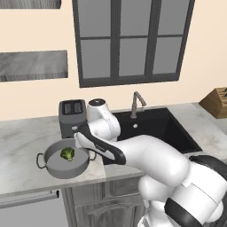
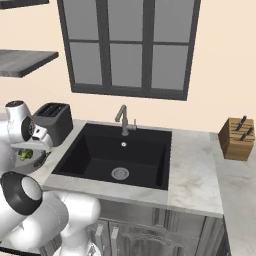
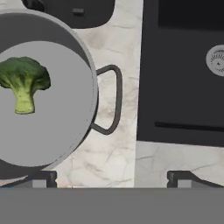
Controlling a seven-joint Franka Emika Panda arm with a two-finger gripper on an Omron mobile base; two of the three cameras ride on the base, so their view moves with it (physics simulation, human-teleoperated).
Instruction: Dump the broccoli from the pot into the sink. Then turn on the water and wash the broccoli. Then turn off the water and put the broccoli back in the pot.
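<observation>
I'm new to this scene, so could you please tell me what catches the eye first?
The big black sink set in the pale counter, beneath a dark window. Left of it, a green broccoli lies in the grey pot, with the open pincer above the pot's handle.

The little green broccoli (image 3: pixel 23 83) lies inside the round grey pot (image 3: pixel 65 144). The pot sits upright on the tabletop (image 3: pixel 113 157), just beside the big black sink (image 2: pixel 112 155), which has a silver drain (image 2: pixel 120 173).

The arm bends low leftward, its hand (image 3: pixel 112 178) spread wide open.
</observation>
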